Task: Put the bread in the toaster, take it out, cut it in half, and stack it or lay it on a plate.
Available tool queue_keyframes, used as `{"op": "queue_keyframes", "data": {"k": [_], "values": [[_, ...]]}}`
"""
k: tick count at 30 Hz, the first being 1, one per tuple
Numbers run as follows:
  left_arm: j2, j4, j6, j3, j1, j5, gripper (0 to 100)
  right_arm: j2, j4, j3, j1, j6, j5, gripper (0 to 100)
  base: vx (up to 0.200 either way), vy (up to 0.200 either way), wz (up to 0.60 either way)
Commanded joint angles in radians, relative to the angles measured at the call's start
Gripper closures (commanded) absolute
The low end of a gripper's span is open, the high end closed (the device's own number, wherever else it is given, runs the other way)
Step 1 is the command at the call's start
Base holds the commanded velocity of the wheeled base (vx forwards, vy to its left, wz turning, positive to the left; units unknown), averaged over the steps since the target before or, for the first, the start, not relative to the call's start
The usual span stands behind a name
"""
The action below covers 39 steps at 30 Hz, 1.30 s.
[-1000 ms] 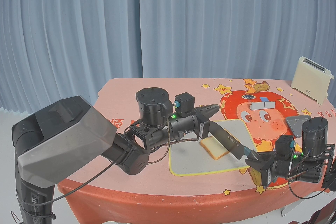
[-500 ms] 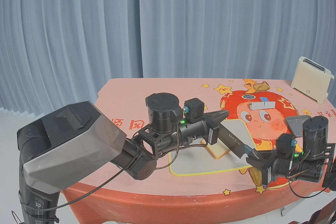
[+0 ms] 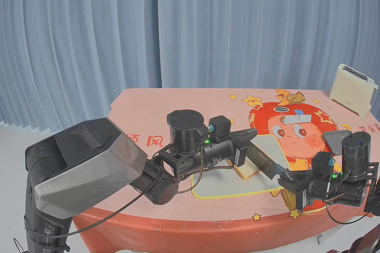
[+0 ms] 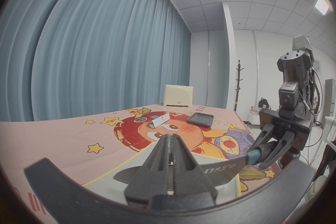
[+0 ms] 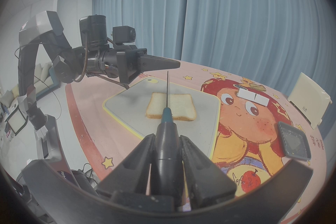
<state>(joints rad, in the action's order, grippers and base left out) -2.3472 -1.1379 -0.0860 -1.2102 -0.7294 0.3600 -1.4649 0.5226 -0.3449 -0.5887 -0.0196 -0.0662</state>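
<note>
Left arm shifted slightly to the right over the last second, then settled a touch lower; the left gripper (image 3: 248, 134) ended up over the far side of the cutting board (image 3: 215, 182), with its tip overlapping the far end of the knife (image 3: 261, 157) blade in the head view. Its jaws were clenched together with nothing between them. The right gripper (image 3: 285, 180) barely shifted. It sat at the board's near right corner, jaws grasping the knife by its handle, and the blade ran out diagonally over the bread (image 5: 182, 107). From the right wrist the blade stood edge-down along the slice's middle; couldn't tell whether it touched. The bread was one whole slice, lying flat near the middle of the board, uncut. The toaster (image 3: 352, 91) stood at the far right corner of the bench, well apart from the board. The dark plate (image 3: 334, 138) lay on the bench between the toaster and the right arm.
</note>
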Motion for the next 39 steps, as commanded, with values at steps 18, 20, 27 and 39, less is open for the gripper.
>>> {"op": "queue_keyframes", "data": {"k": [18, 20, 27, 39], "values": [[-0.058, -0.034, 0.002, 0.008, 0.001, -0.003, 100, 0.0, 0.001, 0.0, -0.006, 0.0, 0.0, 100, 0.0, 0.0, 0.0], [-0.06, -0.034, 0.002, 0.008, 0.001, -0.003, 100, 0.0, 0.001, -0.002, -0.006, 0.0, 0.0, 100, 0.0, 0.0, 0.0], [-0.06, -0.034, 0.002, 0.005, -0.001, -0.003, 100, 0.0, 0.001, -0.002, -0.006, 0.001, 0.0, 100, 0.0, 0.0, 0.0], [-0.058, -0.033, 0.0, 0.009, 0.004, -0.001, 100, -0.003, 0.001, 0.004, -0.019, 0.001, 0.0, 100, 0.0, 0.0, 0.0]]}}
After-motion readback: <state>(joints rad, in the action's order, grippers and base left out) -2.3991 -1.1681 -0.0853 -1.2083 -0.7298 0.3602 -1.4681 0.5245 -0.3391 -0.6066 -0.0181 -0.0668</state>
